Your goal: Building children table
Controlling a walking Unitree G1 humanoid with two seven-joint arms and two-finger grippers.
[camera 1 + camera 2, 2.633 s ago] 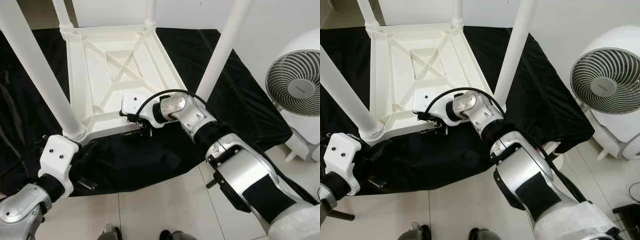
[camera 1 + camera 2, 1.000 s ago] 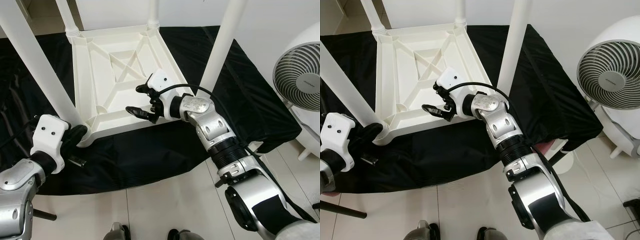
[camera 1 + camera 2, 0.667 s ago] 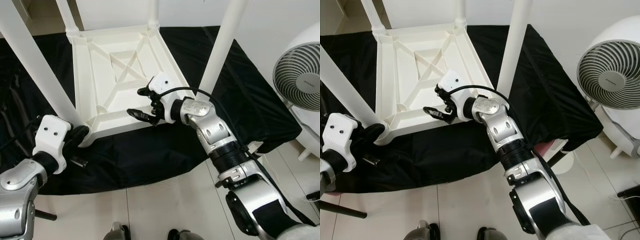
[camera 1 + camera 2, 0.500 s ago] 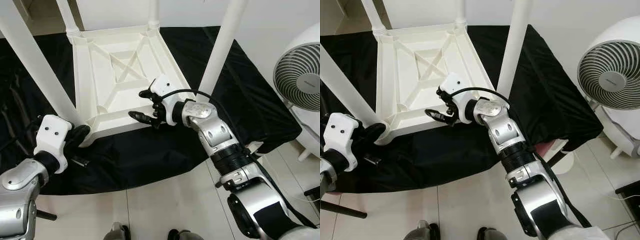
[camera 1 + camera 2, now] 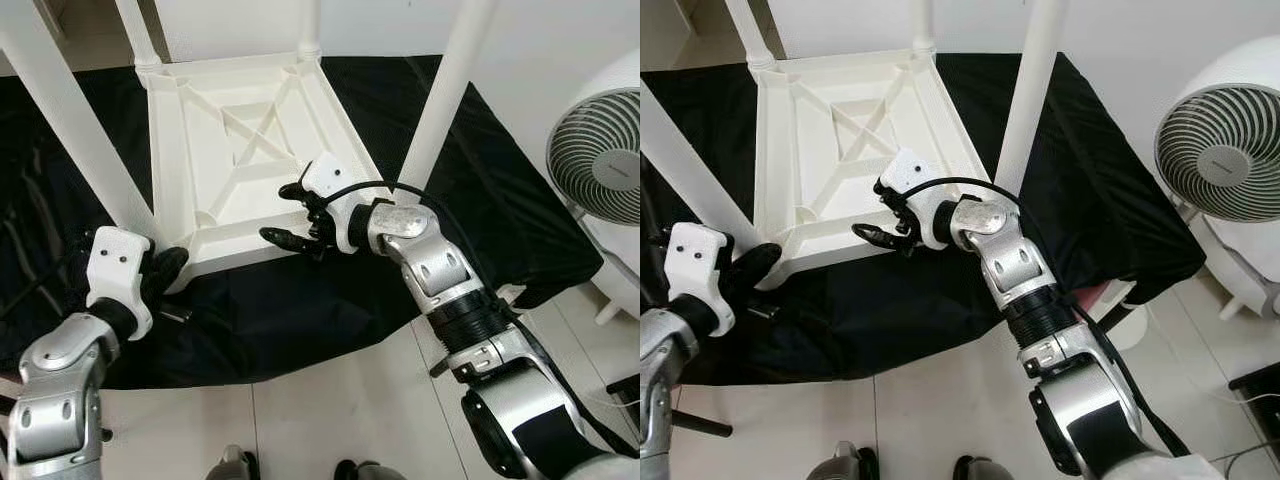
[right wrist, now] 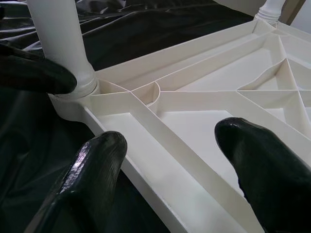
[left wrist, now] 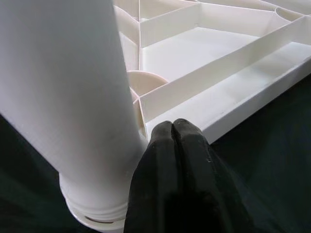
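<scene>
white table (image 5: 240, 150), upside down on black cloth (image 5: 480, 200) over pale tiled floor (image 5: 330, 420), legs pointing up. right gripper (image 5: 292, 213) spread wide over its near rim. left gripper (image 5: 165, 266), fingers pressed together, at near-left leg (image 5: 70, 130) base. fan (image 5: 600, 170) at right.

Even, bright indoor light falls from above, leaving the white table (image 5: 240, 150) nearly blown out against the dull black cloth (image 5: 480, 190), with wide-angle bending at the head views' edges and soft, out-of-focus black fingers (image 6: 95, 160) close in the wrist views.
</scene>
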